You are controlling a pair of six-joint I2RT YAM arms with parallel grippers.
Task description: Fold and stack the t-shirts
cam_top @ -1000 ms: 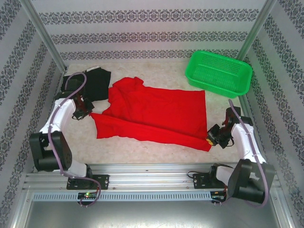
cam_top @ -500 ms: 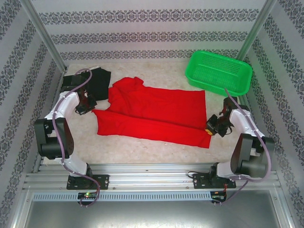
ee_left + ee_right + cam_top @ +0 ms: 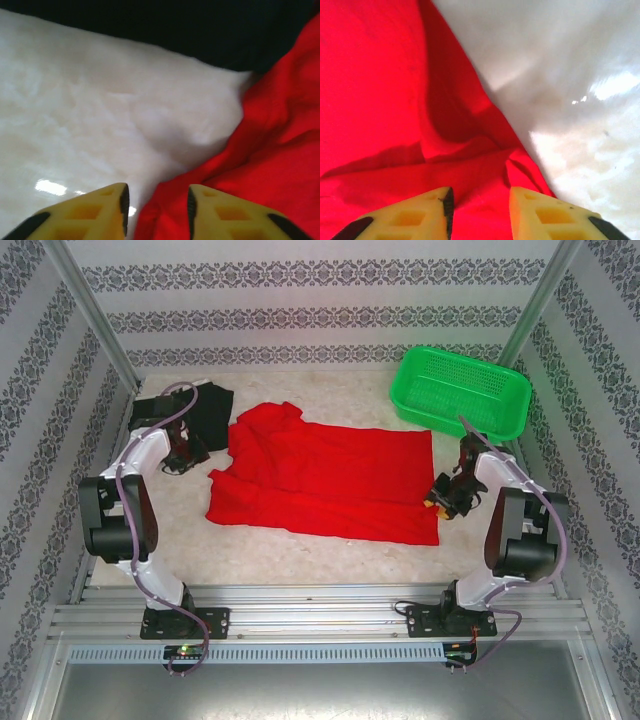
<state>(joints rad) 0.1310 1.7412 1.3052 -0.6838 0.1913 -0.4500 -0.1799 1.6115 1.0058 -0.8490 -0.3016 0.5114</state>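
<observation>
While left claw [image 3: 156, 202], right claw [image 3: 480, 202] gape released, red shirt [image 3: 330, 485] spreads between, edges beneath both.

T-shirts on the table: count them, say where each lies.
2. The red t-shirt lies spread centrally; the black t-shirt sits folded far left, beside it. Another could lie hidden underneath.

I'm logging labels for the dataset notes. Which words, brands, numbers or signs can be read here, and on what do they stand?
There is no text to read.
The red t-shirt and the black t-shirt show plain cloth.
The green basket bears no mark that I can make out.
The wallpaper carries an ornamental pattern, not letters.
</observation>
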